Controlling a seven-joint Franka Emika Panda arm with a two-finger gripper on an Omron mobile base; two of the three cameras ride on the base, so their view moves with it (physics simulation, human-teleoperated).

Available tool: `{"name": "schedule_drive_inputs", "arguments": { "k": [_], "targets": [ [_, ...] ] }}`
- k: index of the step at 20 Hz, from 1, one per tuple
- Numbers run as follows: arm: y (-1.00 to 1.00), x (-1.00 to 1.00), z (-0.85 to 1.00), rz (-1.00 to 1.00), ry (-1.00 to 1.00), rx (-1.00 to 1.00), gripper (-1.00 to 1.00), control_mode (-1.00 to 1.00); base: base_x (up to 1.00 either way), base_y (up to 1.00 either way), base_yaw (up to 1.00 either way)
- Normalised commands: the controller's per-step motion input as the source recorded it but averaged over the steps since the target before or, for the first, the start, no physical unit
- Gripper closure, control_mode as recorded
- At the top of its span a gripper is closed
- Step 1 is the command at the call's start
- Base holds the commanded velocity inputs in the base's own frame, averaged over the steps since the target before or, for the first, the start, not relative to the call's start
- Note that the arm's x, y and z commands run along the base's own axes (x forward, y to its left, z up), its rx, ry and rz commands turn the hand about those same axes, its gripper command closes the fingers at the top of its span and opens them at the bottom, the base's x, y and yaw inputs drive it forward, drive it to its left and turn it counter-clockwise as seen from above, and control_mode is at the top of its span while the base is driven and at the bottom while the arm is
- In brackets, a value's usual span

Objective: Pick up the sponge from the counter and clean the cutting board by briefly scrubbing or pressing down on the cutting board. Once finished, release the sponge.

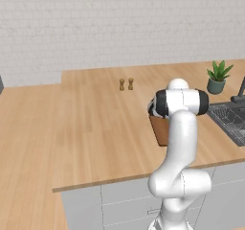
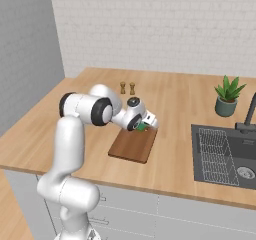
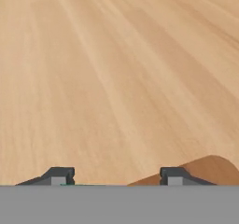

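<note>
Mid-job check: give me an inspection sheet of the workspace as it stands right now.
Surface: wood-grain counter, grey cabinet fronts below.
Job's things: cutting board flat on the counter; green sponge at the end effector, over the board's far end.
Clutter: two small wooden shakers; potted plant.
End effector: shut on the sponge.
Cables: nothing seen.
Surroundings: dark sink with faucet; white brick wall.

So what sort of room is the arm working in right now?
It looks like a home kitchen: a wood-grain counter with grey cabinet fronts below, a dark sink with a faucet set into it, and a cutting board lying on the worktop. A potted plant stands by the sink.
</note>
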Motion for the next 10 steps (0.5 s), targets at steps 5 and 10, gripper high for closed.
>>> {"name": "schedule_drive_inputs", "arguments": {
  "k": [5,10],
  "targets": [
    [-0.36,0.21,0.0,0.11,0.0,0.0,1.0,-1.0,0.0,0.0,0.0],
    [-0.09,0.0,0.0,0.12,0.0,0.0,1.0,-1.0,0.0,0.0,0.0]
  ]
}}
